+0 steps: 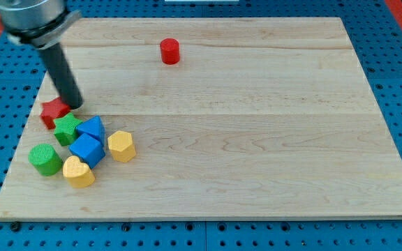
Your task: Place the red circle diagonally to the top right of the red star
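The red circle point(169, 51) is a short red cylinder standing alone near the view's top, left of the middle. The red star point(53, 111) lies at the view's left, at the top of a cluster of blocks. My tip point(74, 106) rests right against the red star's upper right side, far to the lower left of the red circle. The dark rod slants up to the view's top left corner.
Below the red star sit a green star point(66, 129), a blue block point(92, 128), a blue cube point(86, 149), a green cylinder point(45, 159), a yellow heart point(78, 172) and a yellow hexagon point(121, 146). The wooden board point(257, 139) lies on a blue pegboard.
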You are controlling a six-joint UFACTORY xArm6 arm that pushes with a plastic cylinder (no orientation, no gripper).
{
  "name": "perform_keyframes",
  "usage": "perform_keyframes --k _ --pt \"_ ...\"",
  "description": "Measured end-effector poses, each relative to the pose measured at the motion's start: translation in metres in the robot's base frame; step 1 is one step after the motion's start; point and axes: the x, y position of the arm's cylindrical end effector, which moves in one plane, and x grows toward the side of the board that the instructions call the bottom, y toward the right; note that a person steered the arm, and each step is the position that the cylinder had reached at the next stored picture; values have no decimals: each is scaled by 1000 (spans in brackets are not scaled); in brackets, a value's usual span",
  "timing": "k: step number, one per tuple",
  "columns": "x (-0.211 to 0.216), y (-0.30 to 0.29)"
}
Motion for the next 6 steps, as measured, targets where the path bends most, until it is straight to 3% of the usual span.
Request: perform_keyframes --k 1,2,3,4,5,6 --pt "-33 19" --pt "-91 130" --pt "-106 215" --pt "-123 235" --pt "-145 158" --pt "-74 57"
